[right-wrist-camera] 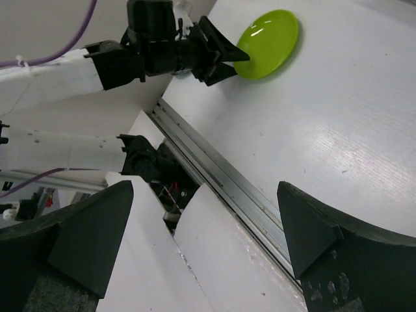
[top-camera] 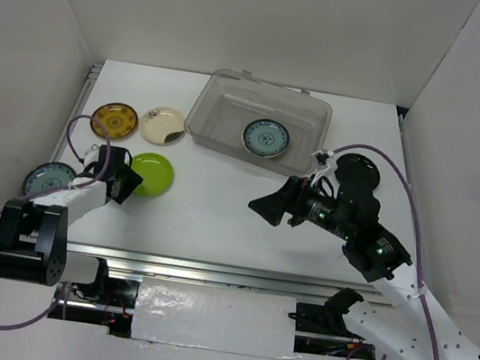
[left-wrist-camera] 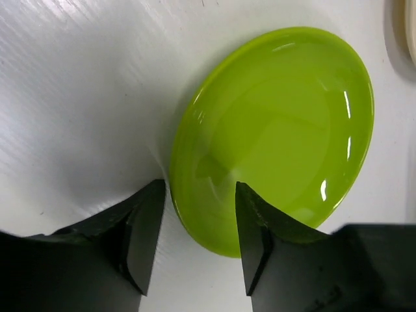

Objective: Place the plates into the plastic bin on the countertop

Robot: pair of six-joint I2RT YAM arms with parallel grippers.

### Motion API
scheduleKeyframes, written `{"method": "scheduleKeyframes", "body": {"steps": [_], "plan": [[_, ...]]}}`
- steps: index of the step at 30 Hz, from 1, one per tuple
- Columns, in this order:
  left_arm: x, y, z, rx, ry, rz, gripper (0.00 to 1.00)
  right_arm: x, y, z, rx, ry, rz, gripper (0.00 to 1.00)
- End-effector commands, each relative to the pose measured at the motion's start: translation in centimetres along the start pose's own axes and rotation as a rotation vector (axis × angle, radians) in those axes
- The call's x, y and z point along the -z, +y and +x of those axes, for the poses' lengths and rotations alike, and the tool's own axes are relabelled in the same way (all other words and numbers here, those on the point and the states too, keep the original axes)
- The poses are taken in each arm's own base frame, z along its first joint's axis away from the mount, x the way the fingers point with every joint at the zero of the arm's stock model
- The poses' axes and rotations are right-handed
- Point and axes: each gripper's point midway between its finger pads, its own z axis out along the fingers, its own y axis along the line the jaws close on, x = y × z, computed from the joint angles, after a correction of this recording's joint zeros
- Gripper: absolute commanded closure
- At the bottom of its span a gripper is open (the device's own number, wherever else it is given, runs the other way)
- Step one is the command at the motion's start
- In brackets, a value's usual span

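The lime green plate (top-camera: pixel 151 173) lies on the white countertop (top-camera: pixel 215 222), left of centre. My left gripper (top-camera: pixel 132 184) is open, and its fingers straddle the plate's near rim (left-wrist-camera: pixel 214 221); one finger (left-wrist-camera: pixel 146 234) is just outside the rim, the other over the plate. The clear plastic bin (top-camera: pixel 218 104) stands at the back and holds one blue patterned plate (top-camera: pixel 266 138). My right gripper (top-camera: pixel 264 209) is open and empty above the table's middle. The right wrist view shows the green plate (right-wrist-camera: pixel 266 36) with the left gripper (right-wrist-camera: pixel 221 55) at it.
A mustard-yellow patterned plate (top-camera: pixel 114 120) and a cream plate (top-camera: pixel 163 125) lie behind the green one. Another blue patterned plate (top-camera: pixel 48 177) lies at the far left beside my left arm. A black plate (top-camera: pixel 355 173) is partly hidden under my right arm. The metal rail (top-camera: pixel 207 271) runs along the front edge.
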Motion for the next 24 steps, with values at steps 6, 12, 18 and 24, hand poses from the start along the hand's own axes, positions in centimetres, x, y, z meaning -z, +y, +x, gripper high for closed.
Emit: {"method": "scheduleKeyframes", "body": {"steps": [6, 12, 18, 24], "plan": [[-1.4, 3.0, 1.5, 0.040, 0.030, -0.137, 0.93, 1.1, 1.7, -2.1, 0.020, -0.086, -0.037, 0.00], [2.3, 4.9, 0.0, 0.071, -0.080, -0.177, 1.00, -0.2, 0.5, -1.9, 0.005, -0.076, 0.000, 0.00], [9.6, -5.6, 2.1, -0.259, -0.031, 0.417, 1.00, -6.8, -4.9, -0.4, -0.050, 0.014, 0.178, 0.00], [16.0, -9.9, 4.4, -0.460, 0.065, 0.713, 1.00, -14.0, -9.3, 1.4, -0.080, 0.108, 0.249, 0.00]]}}
